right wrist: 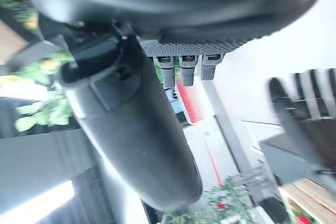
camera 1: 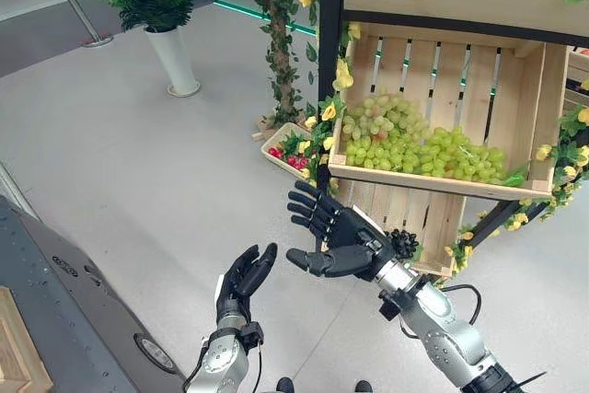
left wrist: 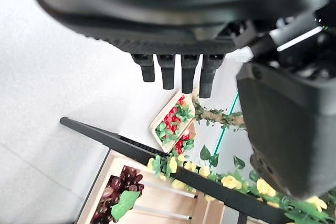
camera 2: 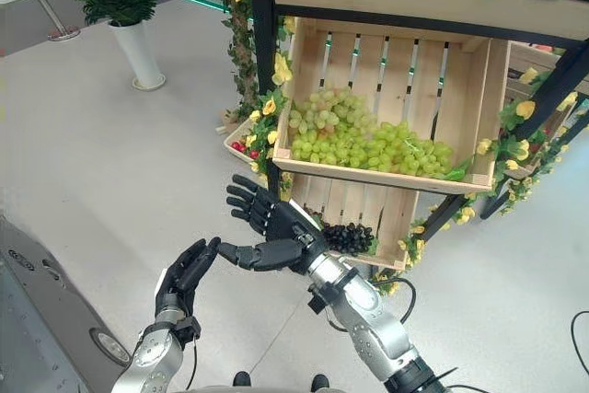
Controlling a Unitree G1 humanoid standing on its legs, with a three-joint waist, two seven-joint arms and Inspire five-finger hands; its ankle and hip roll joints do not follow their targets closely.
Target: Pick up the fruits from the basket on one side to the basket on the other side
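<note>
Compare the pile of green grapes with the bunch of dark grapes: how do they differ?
The pile of green grapes is pale green and large, spread across the upper wooden crate. The bunch of dark grapes is near-black and small, lying in the lower wooden crate, just behind the open right hand. Both sit in slatted crates on the same stand.

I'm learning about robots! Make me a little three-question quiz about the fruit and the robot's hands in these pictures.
1. True or false: the pile of green grapes lies in the upper slatted wooden crate.
2. Which fruit sits in the lower wooden crate? A) bananas B) bunch of dark purple grapes C) oranges
3. Fill in: the robot's dark right hand and dark left hand both have their fingers ____ and hold nothing.

Key: 1 true; 2 B; 3 open. The right hand hovers in front of the lower crate, not touching the fruit.
</note>
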